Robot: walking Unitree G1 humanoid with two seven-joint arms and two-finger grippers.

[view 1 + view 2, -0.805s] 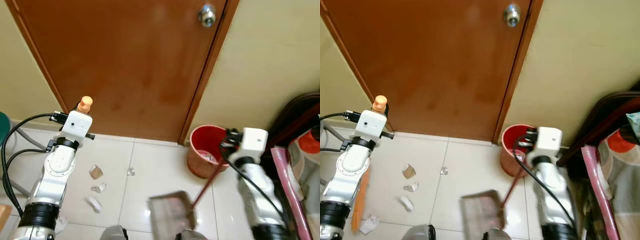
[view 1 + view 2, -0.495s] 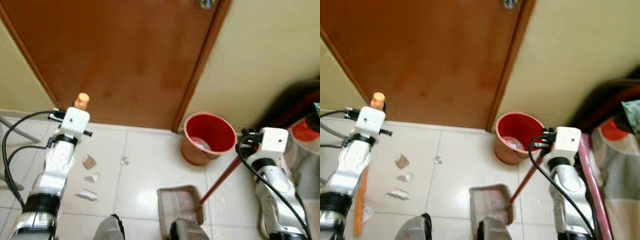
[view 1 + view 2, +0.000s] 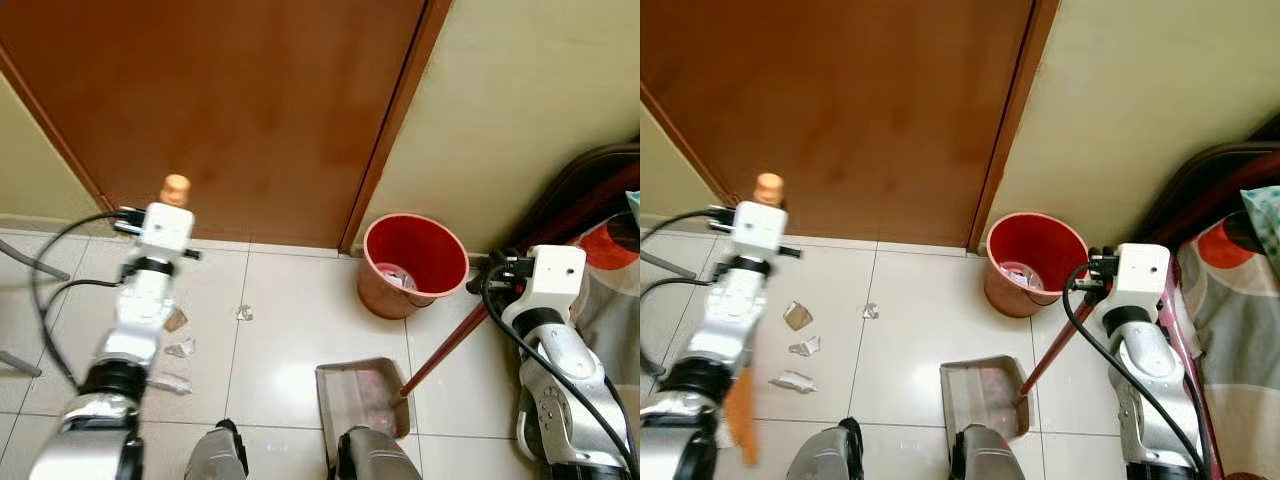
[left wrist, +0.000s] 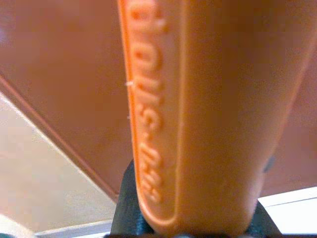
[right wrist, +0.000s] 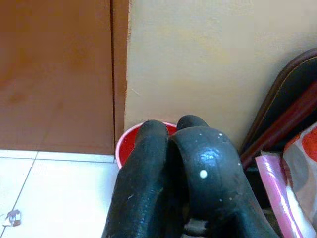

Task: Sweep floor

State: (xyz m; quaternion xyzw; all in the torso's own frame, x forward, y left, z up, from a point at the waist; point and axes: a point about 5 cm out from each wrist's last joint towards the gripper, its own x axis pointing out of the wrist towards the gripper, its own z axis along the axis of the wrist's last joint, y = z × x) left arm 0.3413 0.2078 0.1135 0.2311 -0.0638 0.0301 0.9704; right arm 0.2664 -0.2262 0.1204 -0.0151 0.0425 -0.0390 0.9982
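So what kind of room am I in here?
Likely a bedroom corner in a home: a closed wooden door, a tiled floor with a red bin, and patterned bedding over a dark bed frame.

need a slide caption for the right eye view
Robot holds an orange broom and a dustpan near paper scraps and a red bin by a door.

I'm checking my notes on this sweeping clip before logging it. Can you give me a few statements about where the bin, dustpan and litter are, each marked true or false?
1. The red bin stands by the wooden door. True.
2. The dustpan rests on the floor. True.
3. The paper scraps lie inside the dustpan. False: they lie on the tiles near the left arm.
4. The left gripper holds a blue handle. False: it is an orange handle.
5. The bin lies tipped over. False: it stands upright.
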